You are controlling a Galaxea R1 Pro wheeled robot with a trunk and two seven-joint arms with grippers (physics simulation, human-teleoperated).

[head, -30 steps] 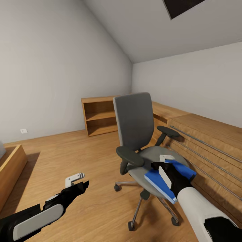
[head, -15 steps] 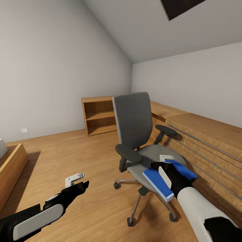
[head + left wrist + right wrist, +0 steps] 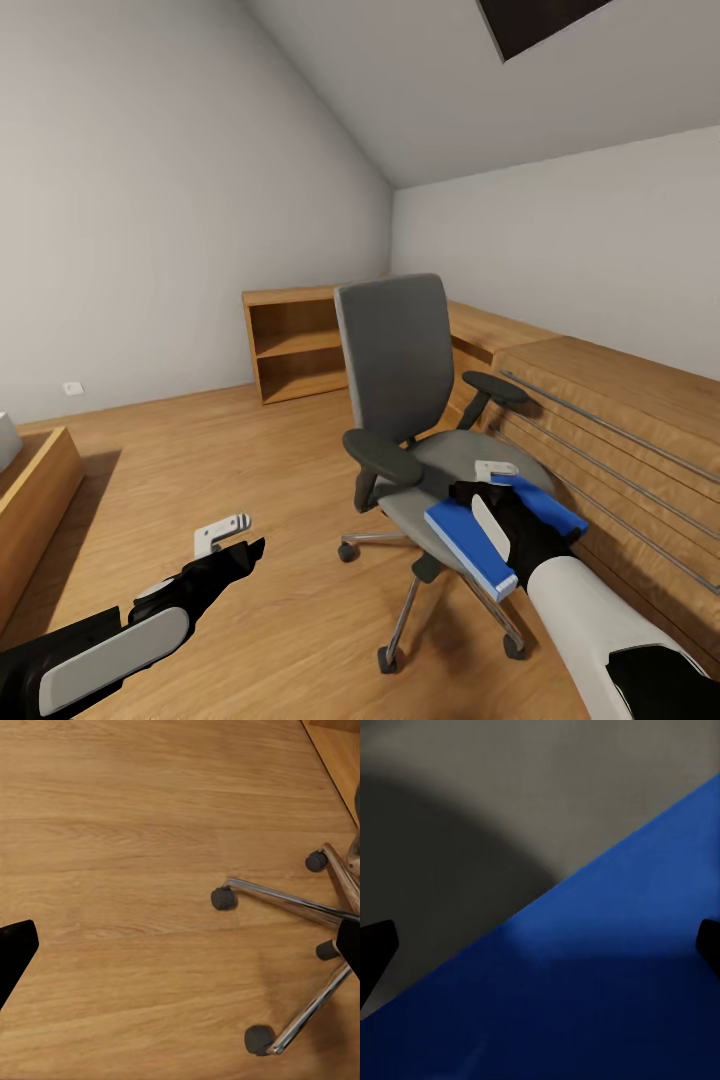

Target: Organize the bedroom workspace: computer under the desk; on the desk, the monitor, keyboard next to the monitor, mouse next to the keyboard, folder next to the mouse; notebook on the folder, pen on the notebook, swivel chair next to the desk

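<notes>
Folder (image 3: pixel 462 538) lies flat on chair (image 3: pixel 400 380) seat, long axis running toward robot, front end overhanging seat edge. Right pincer (image 3: pixel 492 500) sits directly over it, fingers spread, not yet pinching. Left pincer (image 3: pixel 224 531), also spread, hangs well apart above floor (image 3: pixel 250 470).

We see the swivel chair (image 3: pixel 410 400) standing mid-floor, with the folder (image 3: pixel 470 545) lying at the front edge of its seat, overhanging it. Behind the chair, a shelf unit (image 3: pixel 295 345) stands against the far wall. Wooden cabinets (image 3: pixel 610 440) run along the right wall.
</notes>
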